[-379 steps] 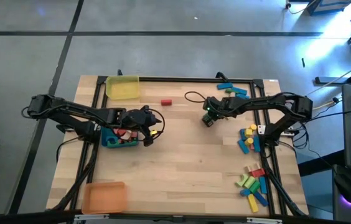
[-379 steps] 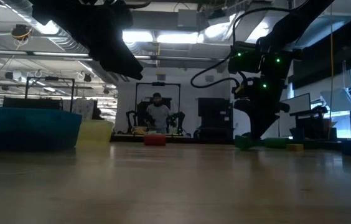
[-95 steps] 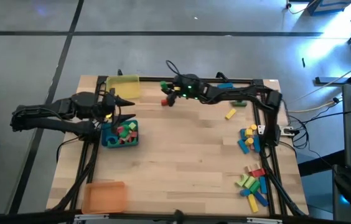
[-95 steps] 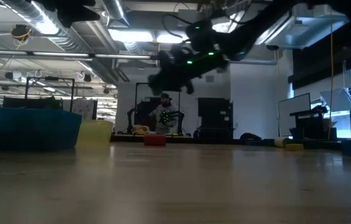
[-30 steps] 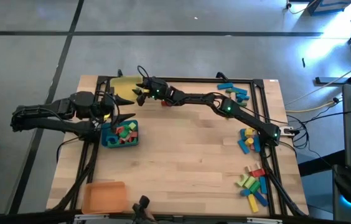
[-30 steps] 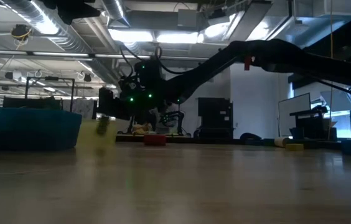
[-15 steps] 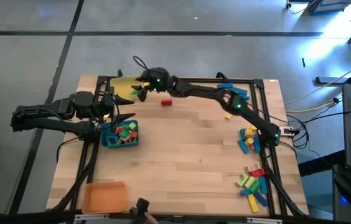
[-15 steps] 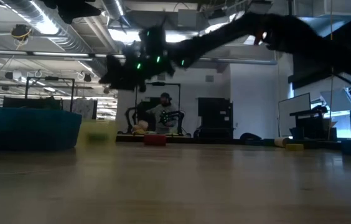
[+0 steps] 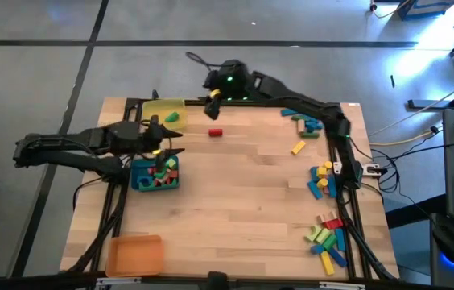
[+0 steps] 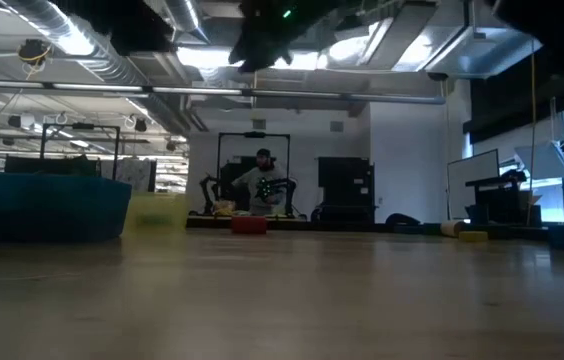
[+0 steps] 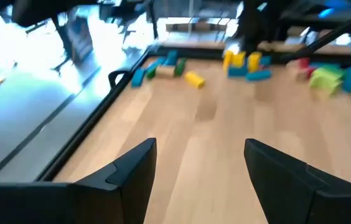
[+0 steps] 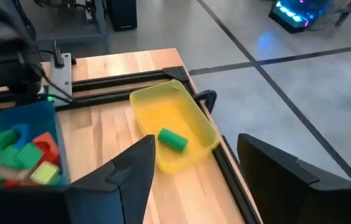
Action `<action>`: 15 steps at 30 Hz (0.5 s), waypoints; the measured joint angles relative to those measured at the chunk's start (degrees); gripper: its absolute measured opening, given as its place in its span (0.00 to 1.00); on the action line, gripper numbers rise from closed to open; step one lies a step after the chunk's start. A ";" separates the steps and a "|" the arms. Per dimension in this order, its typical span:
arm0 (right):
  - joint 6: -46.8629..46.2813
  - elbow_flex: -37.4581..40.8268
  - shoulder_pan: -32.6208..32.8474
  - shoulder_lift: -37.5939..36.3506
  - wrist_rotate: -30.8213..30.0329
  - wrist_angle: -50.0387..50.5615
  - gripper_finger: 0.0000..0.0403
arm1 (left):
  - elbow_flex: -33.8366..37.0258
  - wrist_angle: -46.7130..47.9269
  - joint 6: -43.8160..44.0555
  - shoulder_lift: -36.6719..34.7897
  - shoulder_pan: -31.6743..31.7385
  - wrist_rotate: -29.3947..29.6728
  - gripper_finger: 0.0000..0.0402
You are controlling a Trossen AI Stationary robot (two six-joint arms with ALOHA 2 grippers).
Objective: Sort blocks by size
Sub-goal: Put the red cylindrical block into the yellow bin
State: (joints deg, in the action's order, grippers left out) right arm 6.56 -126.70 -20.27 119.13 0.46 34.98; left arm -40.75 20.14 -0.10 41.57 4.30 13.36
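My right gripper [image 9: 211, 98] hangs open high above the table's far edge, just right of the yellow tray [image 9: 153, 113]. One green block [image 12: 172, 139] lies on the floor of that tray [image 12: 194, 118]. My left gripper [image 9: 172, 142] is open with nothing between its fingers, above the far side of the blue tray [image 9: 136, 181], which holds several red, green and blue blocks [image 9: 159, 171]. A red block [image 9: 215, 132] lies on the wood near the far edge. More blocks lie at the right: a far group [image 9: 306, 121], one yellow block [image 9: 298, 148], a middle group [image 9: 321, 179] and a near group [image 9: 329, 238].
An orange tray [image 9: 134, 254] stands at the near left corner. A dark metal frame [image 9: 251, 104] runs along the table's far edge and down both sides. Bare wood [image 9: 243, 201] fills the middle. A person sits far behind the table [image 10: 254, 180].
My right gripper has risen steeply from low over the right side of the table and moved toward the table's left and far edge, tipping more level. A green block now shows in the yellow tray. My left gripper has moved a little toward the table's left and far edge, over the blue tray.
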 joint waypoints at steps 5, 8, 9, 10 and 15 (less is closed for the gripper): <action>-0.54 7.35 0.08 -6.39 0.28 2.18 0.57 | 0.00 -0.02 1.71 6.75 3.11 0.27 0.57; -1.17 13.25 0.50 -9.91 0.15 2.97 0.57 | 0.00 -0.59 1.62 11.18 5.52 0.24 0.57; -1.46 15.61 0.52 -11.29 0.12 2.92 0.57 | 0.00 -0.83 1.62 12.82 6.35 0.27 0.57; -1.50 18.14 0.52 -12.59 0.12 2.04 0.57 | 0.00 -1.06 1.62 14.39 7.25 0.27 0.57; -1.93 32.45 0.42 -18.94 0.07 -2.81 0.57 | 0.00 -3.11 1.21 21.75 11.15 0.22 0.57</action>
State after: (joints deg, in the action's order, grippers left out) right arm 4.63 -94.25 -19.86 100.19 0.53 32.18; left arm -40.75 17.02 1.11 63.32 15.46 13.58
